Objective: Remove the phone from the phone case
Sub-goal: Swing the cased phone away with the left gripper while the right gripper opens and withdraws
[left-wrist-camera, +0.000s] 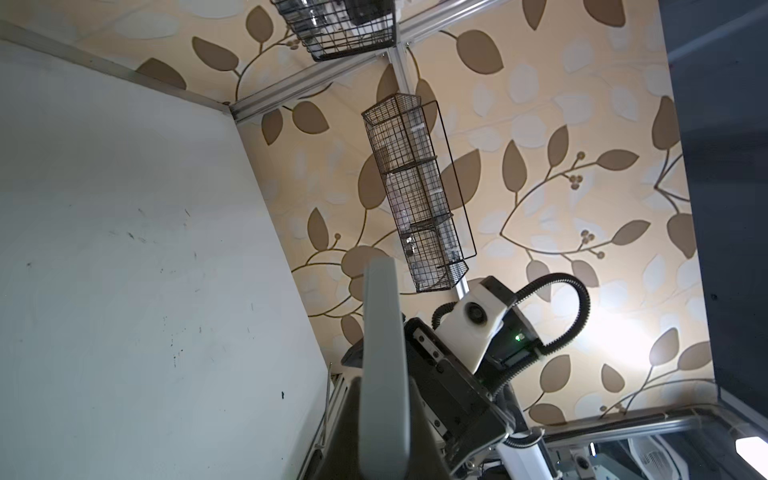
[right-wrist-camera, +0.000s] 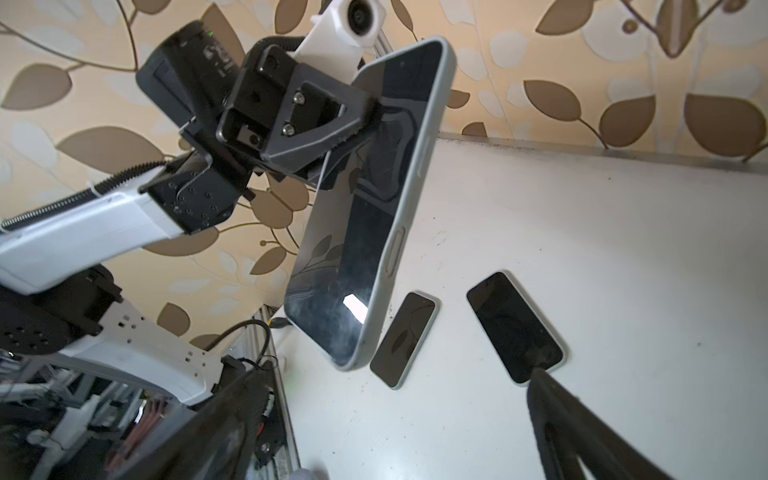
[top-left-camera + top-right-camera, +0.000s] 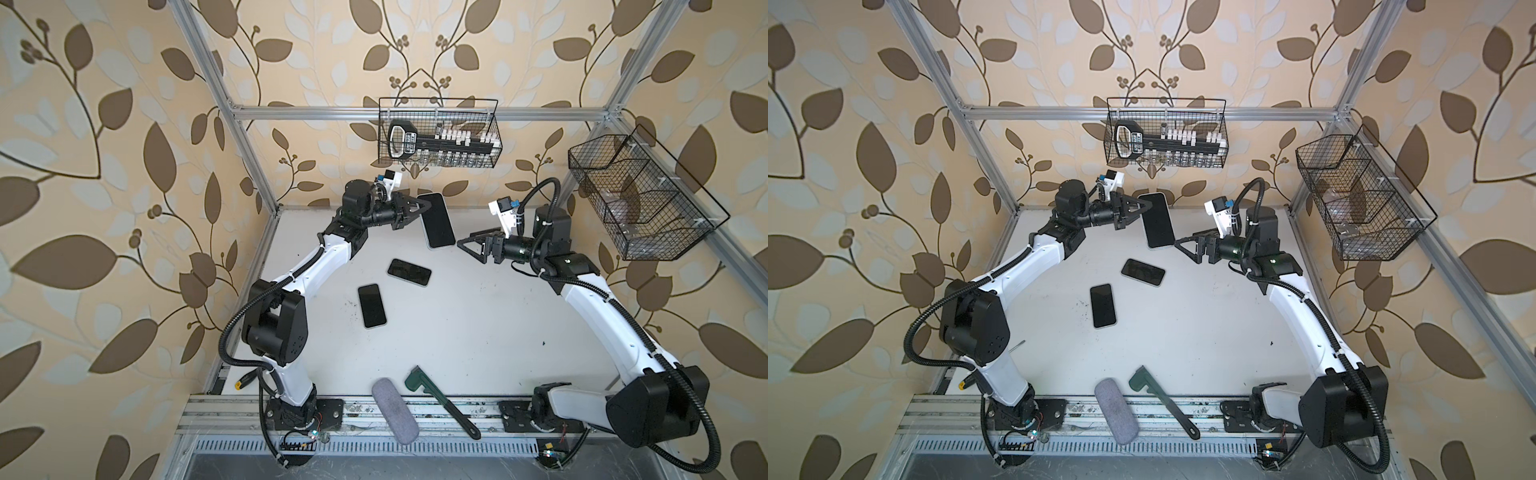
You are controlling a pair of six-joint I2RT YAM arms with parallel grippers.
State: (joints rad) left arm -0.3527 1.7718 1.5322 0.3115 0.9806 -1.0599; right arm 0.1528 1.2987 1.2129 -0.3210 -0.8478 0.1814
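1. The table [image 3: 478, 332] lies well below the lifted work. A slip would mean a fall onto its hard white top, and that fall is the most serious risk.
2. The phone [image 2: 365, 199] is not yet out of the phone case [image 2: 420, 166]. It hangs in the air over the far side of the table, with the screen facing up in both top views. It is held near one end only, so a push on the free end could probably swing it around that hold.
3. Two spare phones [image 3: 409, 272] [image 3: 372, 306] lie flat on the table, near the held one but nearer the front. A dropped phone or case could land on them and knock or scratch them.
4. The left gripper [image 2: 374, 120] is clamped across the face and back of the cased phone. One finger presses on the glass, so the clamp pins the phone into the case. Pulling against that hold may jam the phone or drag both pieces out together.
5. The right gripper [image 3: 467, 246] stands just beside the lower end of the phone. Its jaws are wide apart and hold nothing. If it closes off-centre, it could catch phone and case together, or knock the free end aside.
6. The raised rim of the case is thin and smooth. A finger trying to peel it back could skid off and jolt the phone loose.
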